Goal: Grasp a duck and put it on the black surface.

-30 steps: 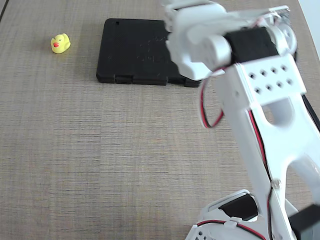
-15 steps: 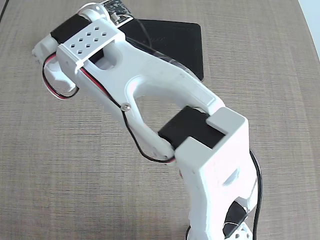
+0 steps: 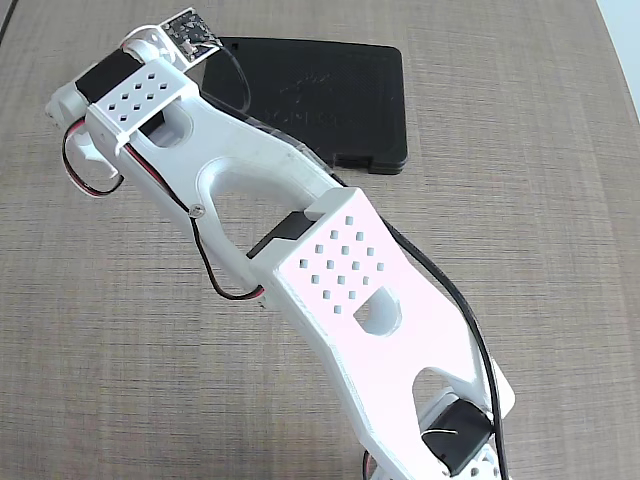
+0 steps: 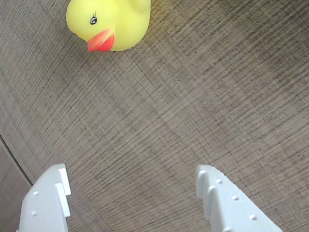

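Gaping wide, the gripper (image 4: 130,186) has nothing between its two white fingers (image 4: 48,200), whose tips enter the wrist view at 7 and 5 o'clock with only bare woven-look table (image 4: 193,96) between them. The duck (image 4: 110,23) sits at 11 o'clock in that view, well clear of both tips, untouched, upright on the table, red-orange beak pointing toward 7 o'clock, one black eye showing; its top is cut off by the frame edge. In the fixed view the white arm (image 3: 300,250) stretches diagonally from its base at 5 o'clock up to the wrist at 10 o'clock, red and black wires looping beside the wrist. The arm hides both gripper and duck there. The black surface (image 3: 330,100) lies flat at 12 o'clock in the fixed view, notched long edge facing the camera, faint embossed logo on top, its left part covered by the arm; what shows of it carries nothing.
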You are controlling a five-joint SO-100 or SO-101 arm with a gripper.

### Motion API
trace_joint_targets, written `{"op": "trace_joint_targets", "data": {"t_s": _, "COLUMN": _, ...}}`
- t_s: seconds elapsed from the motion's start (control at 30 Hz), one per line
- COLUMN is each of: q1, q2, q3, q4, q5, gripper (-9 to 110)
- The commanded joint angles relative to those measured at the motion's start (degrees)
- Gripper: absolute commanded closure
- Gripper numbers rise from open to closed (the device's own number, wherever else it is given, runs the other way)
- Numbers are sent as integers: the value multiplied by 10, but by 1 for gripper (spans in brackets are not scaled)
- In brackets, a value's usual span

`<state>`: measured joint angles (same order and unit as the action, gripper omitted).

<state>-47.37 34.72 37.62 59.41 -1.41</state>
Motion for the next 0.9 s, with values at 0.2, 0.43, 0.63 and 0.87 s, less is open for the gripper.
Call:
{"op": "trace_joint_targets", "data": {"t_s": 0.2, "q1": 49, "q2": -17, "q3": -96, "q4": -7, "q5": -3, "gripper": 75}}
{"op": "trace_joint_targets", "data": {"t_s": 0.43, "q1": 65, "q2": -41, "q3": -119, "q4": -8, "q5": -3, "gripper": 75}}
{"op": "trace_joint_targets", "data": {"t_s": 0.63, "q1": 65, "q2": -78, "q3": -158, "q4": -8, "q5": -3, "gripper": 75}}
{"op": "trace_joint_targets", "data": {"t_s": 0.87, "q1": 63, "q2": -120, "q3": -209, "q4": -8, "q5": -3, "gripper": 75}}
